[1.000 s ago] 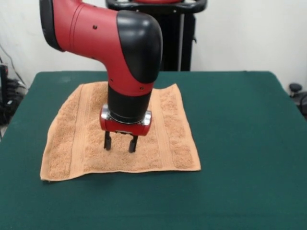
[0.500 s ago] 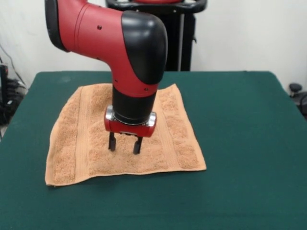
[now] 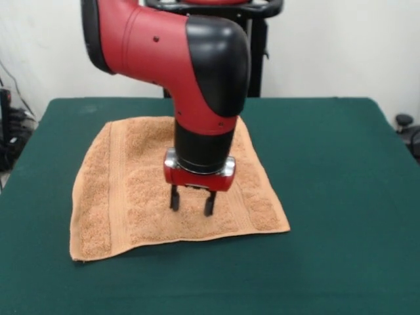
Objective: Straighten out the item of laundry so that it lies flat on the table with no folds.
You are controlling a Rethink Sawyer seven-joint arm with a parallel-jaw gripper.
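Only one view is given, the front one. It looks from across the bench (image 3: 341, 197), somewhat above its surface and angled down, facing the robot's arm (image 3: 197, 72), which enters from the top. It stands close enough that the bench fills the width, its near edge cut off at the bottom, its far edge and a pale wall (image 3: 328, 46) visible behind. No second view shares the scene.

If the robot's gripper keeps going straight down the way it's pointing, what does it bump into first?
The gripper points straight down, its two fingers apart. Right under it is the orange towel, so that comes first, with the green table beneath. The tips look very close to the towel or already on it; one view cannot settle which.
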